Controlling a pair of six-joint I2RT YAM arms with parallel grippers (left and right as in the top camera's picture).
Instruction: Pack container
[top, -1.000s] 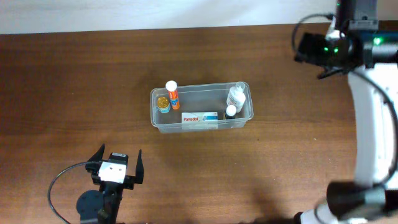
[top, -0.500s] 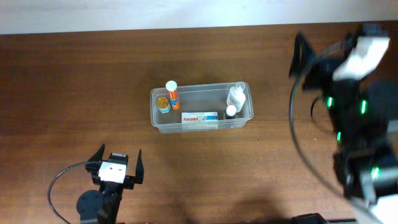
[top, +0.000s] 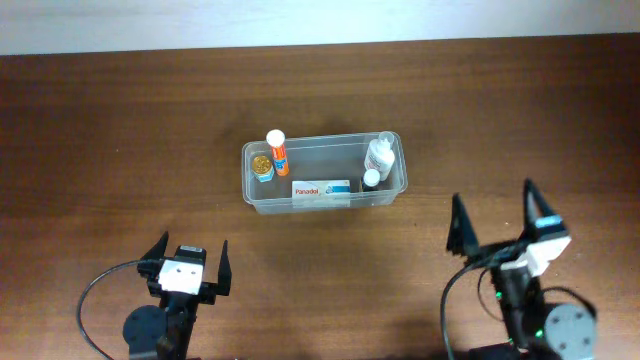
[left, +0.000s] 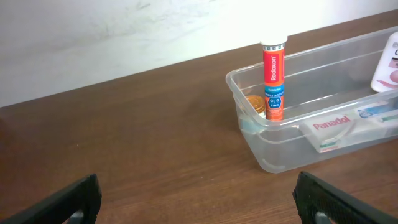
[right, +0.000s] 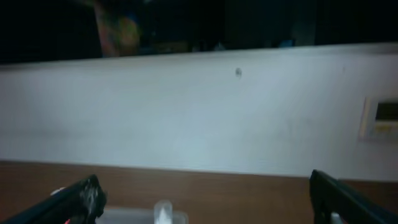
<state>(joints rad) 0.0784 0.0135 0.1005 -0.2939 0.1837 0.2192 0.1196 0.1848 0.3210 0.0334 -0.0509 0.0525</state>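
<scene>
Container (top: 325, 160): Panadol box (top: 320, 188), Redoxon tube (left: 273, 74) — left end effector (top: 192, 246), right end effector (top: 492, 200) gaping, empty

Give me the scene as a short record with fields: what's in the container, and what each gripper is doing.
container: clear tub, mid-table, no lid on it
left end: orange tube upright, gold-topped jar beside it
near wall: Panadol box
right end: large white bottle, small white bottle
left gripper: open, empty, apart from container
right gripper: open, empty, apart from container
surface: brown wooden table
</scene>
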